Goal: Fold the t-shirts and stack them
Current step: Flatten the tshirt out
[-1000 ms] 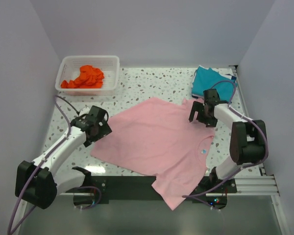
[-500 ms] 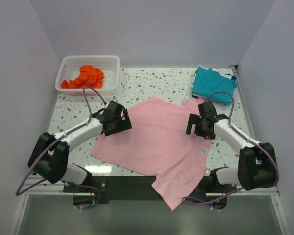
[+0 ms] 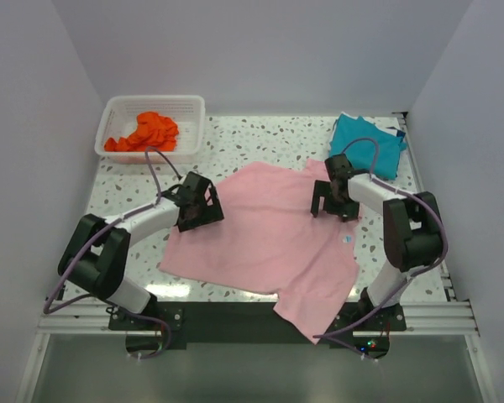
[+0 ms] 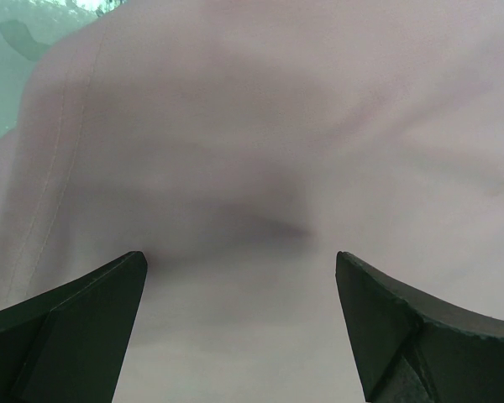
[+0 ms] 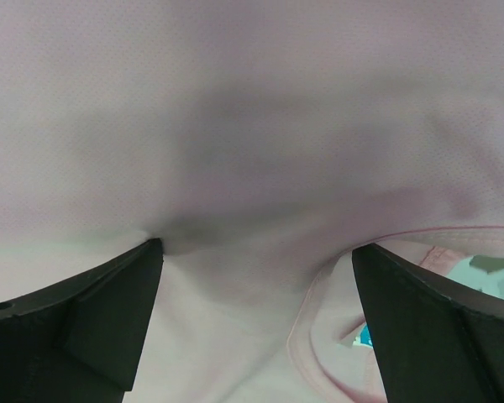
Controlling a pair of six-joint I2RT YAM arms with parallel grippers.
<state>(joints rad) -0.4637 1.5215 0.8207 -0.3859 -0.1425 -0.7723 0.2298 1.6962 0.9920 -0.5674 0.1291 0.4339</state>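
Observation:
A light pink t-shirt (image 3: 269, 235) lies spread flat over the middle of the table, one corner hanging past the near edge. My left gripper (image 3: 198, 204) stands open over its left edge, and pink cloth (image 4: 260, 168) fills the left wrist view between the wide-apart fingers (image 4: 76, 311). My right gripper (image 3: 331, 202) stands open over the shirt's right side near the neckline (image 5: 336, 336). A folded teal blue t-shirt (image 3: 367, 143) lies at the back right. An orange-red t-shirt (image 3: 147, 132) sits crumpled in the basket.
A white mesh basket (image 3: 189, 126) stands at the back left corner. Speckled tabletop (image 3: 260, 138) shows between the basket and the teal shirt. Grey walls close in the left, back and right sides.
My left arm has swung inward over the pink shirt. The shirt has shifted a little, and its near hanging corner has moved rightward. Both grippers stayed open.

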